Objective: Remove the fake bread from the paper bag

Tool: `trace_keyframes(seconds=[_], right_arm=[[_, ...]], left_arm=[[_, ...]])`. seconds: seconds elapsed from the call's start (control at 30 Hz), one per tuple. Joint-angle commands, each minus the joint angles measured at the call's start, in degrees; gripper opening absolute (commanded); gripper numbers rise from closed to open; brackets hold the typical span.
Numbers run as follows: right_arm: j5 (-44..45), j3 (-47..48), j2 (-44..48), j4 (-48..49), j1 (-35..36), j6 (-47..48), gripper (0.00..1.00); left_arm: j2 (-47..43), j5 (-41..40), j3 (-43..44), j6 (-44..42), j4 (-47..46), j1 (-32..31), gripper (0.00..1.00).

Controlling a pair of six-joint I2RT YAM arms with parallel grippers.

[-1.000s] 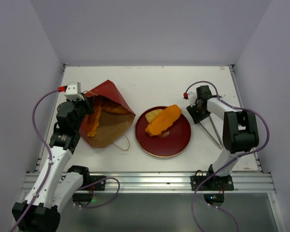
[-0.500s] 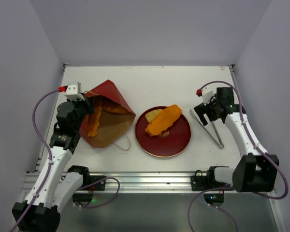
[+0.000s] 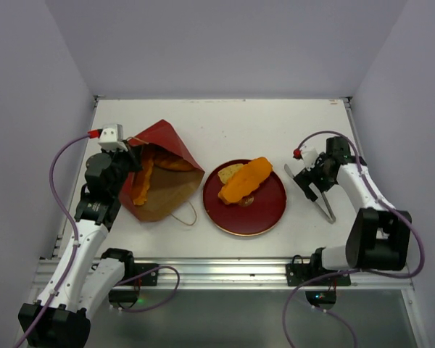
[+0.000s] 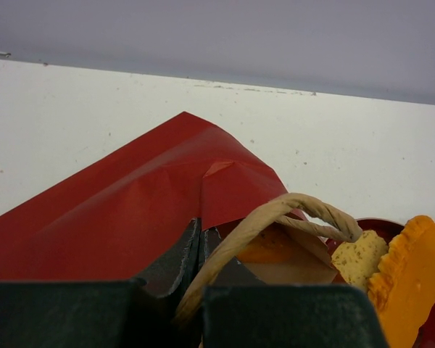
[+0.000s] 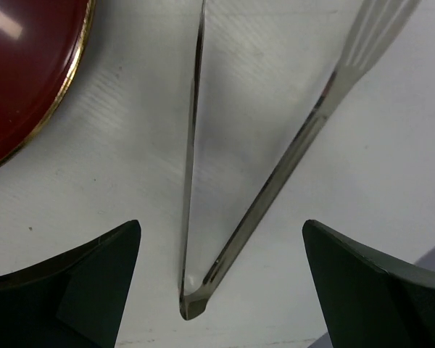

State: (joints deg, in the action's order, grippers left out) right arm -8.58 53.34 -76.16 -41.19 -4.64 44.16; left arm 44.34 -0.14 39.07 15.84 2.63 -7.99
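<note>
Pinching the rim of the paper bag (image 3: 170,141) between pressed-together jaws, the left gripper (image 4: 201,235) props its mouth open at the left, an orange loaf (image 3: 139,190) lying inside; the right gripper (image 5: 221,223) hangs, jaws spread, over metal tongs (image 5: 275,181) right of the red plate (image 3: 235,228).

The white table (image 3: 232,123) carries three things. A paper bag (image 3: 170,192) lies on its side at nine o'clock, its mouth toward the centre. A round red plate (image 3: 257,217) sits just past centre toward four o'clock. Metal tongs (image 3: 322,199) lie at the plate's three o'clock, near it but apart.
</note>
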Motion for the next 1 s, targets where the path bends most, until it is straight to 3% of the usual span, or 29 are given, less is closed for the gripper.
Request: trace_keyframes(seconds=[0.0,0.37,0.67,0.87,0.97], right_arm=[[-0.66,1.94,-5.83,0.67,-0.63,2.42,0.99],[5.58,0.80,-14.19,8.05,-1.50,0.84,0.99],[3.31,1.94,-18.92,8.15,-2.65,0.93,0.98],[-1.17,4.40,-23.68,5.34,-3.53,0.66,0.85],[-3.98,6.07,-26.14,3.67,-5.37,0.66,0.74]], left_arm=[[-0.57,1.37,-0.04,-0.10,-4.57,0.08,0.00],[-0.48,2.07,0.04,-0.10,-4.74,0.08,0.00],[-0.48,2.34,-0.04,-0.02,-4.83,0.08,0.00],[-0.57,2.08,-0.05,-0.10,-4.74,0.08,0.00],[-0.57,1.99,-0.05,-0.19,-4.74,0.08,0.00]])
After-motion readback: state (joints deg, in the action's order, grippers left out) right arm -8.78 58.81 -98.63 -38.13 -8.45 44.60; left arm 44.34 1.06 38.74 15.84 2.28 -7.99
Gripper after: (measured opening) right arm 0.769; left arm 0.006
